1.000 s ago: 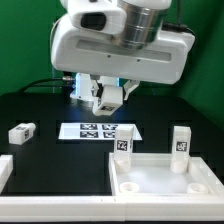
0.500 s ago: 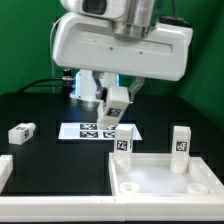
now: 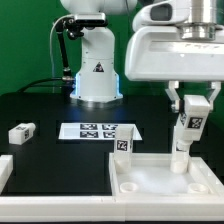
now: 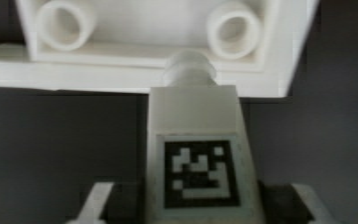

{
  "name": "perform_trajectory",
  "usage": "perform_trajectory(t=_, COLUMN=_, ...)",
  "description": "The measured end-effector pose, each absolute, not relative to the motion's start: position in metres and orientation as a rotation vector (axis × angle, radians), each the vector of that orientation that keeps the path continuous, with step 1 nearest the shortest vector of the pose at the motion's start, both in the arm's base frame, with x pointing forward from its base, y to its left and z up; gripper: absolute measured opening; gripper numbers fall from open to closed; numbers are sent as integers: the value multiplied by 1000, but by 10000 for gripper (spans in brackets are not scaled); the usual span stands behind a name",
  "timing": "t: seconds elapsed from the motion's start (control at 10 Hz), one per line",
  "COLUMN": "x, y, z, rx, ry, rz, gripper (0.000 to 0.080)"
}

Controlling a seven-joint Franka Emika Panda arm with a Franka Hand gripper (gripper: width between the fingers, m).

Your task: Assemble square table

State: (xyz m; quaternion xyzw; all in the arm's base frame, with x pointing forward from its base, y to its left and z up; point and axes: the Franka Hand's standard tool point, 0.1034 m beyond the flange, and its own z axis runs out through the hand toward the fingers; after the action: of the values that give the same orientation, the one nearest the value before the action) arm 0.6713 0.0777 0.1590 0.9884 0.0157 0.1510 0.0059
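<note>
STATE: hand (image 3: 194, 111) is gripping a tagged table leg (image 3: 193, 124) between its fingers | WHERE: leg is hanging over the square tabletop's (image 3: 150, 159) near corner, on the exterior view's right | RISK: any tilt is likely sending its screw tip past the hole or cross-threading it.

The tabletop (image 3: 40, 108) is open on the exterior view's left, apart from one loose leg (image 3: 21, 131) and the flat marker board (image 3: 97, 131). The robot base (image 3: 97, 60) blocks the back. On the square slab (image 3: 160, 182), an upright leg (image 3: 123, 143) guards the far left corner. Another fills the far right, behind the hand (image 3: 192, 112) closed on the held leg (image 3: 190, 130). The recess between them is free.
</note>
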Motion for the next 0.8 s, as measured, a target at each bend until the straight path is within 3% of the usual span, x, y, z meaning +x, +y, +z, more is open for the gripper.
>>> perform_trajectory(t=0.3, x=672, y=76, z=157, rx=3099, ry=49, rz=510, gripper=289)
perform_trajectory(t=0.5, x=663, y=66, z=142, rx=3129, ry=-7, rz=627, gripper=289)
perform_trajectory(t=0.8, x=667, y=88, z=127, rx=3155, ry=-116, rz=740, gripper=289)
